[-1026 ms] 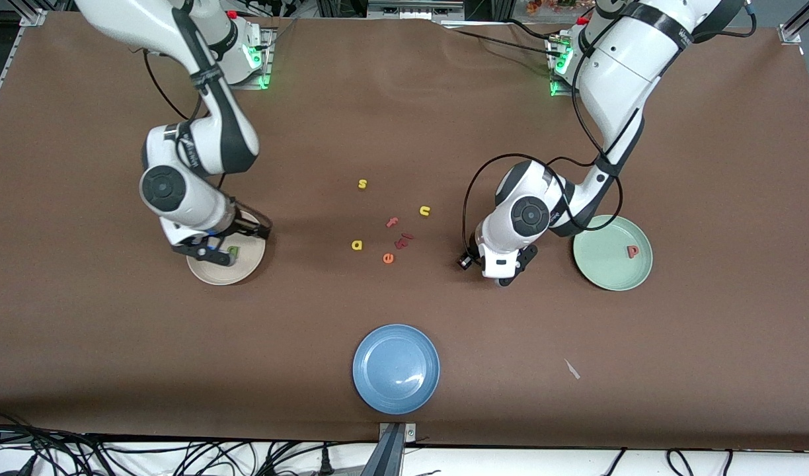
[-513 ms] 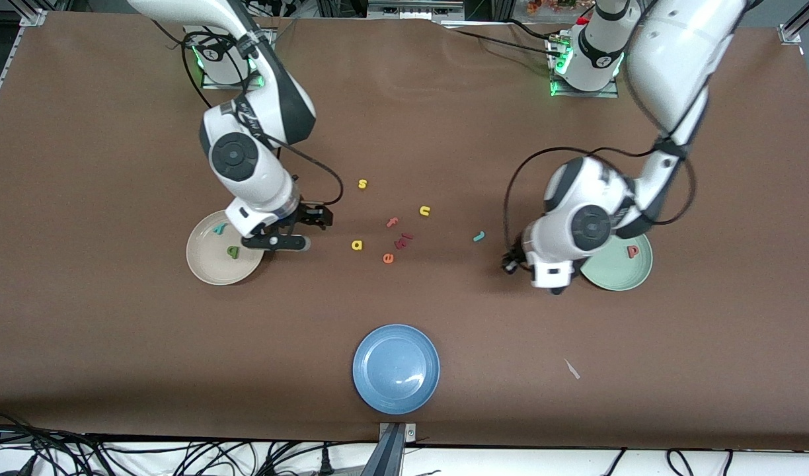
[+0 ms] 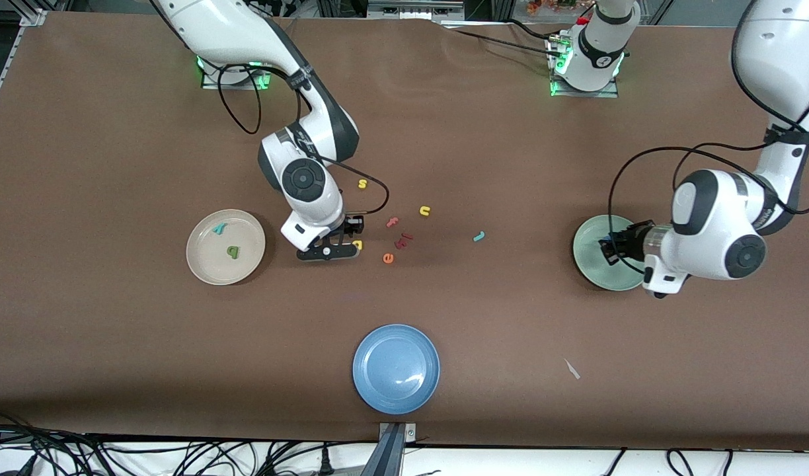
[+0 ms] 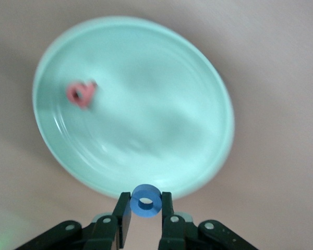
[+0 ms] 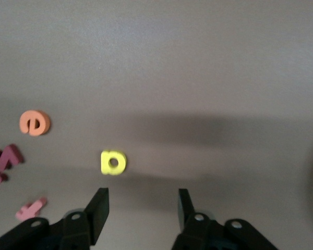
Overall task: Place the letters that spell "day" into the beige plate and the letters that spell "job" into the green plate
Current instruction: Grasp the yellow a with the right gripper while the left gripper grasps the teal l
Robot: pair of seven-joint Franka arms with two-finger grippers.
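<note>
I hold the light foam ring o (image 4: 146,200) by its rim in the left tool (image 4: 146,208) over the green plate (image 4: 208,88); the right tool (image 5: 142,204), open and empty above the yellow a (image 5: 113,162), should pinch its flat sides.

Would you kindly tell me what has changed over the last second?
The right tool left the beige plate, where the teal y now lies, for the yellow a. The left tool carried the blue o over the green plate. Loose letters stayed put.

A brown tabletop (image 3: 510,370) carries three plates: a beige plate (image 3: 206,268) toward the right arm's end, a green plate (image 3: 586,254) toward the left arm's end, and a blue plate (image 3: 396,360) nearest the front camera. Small foam letters lie scattered between the beige and green plates: yellow s (image 3: 362,184), yellow u (image 3: 424,211), pink f (image 3: 392,222), orange e (image 3: 388,258), yellow a (image 3: 357,244), teal j (image 3: 478,236).
</note>
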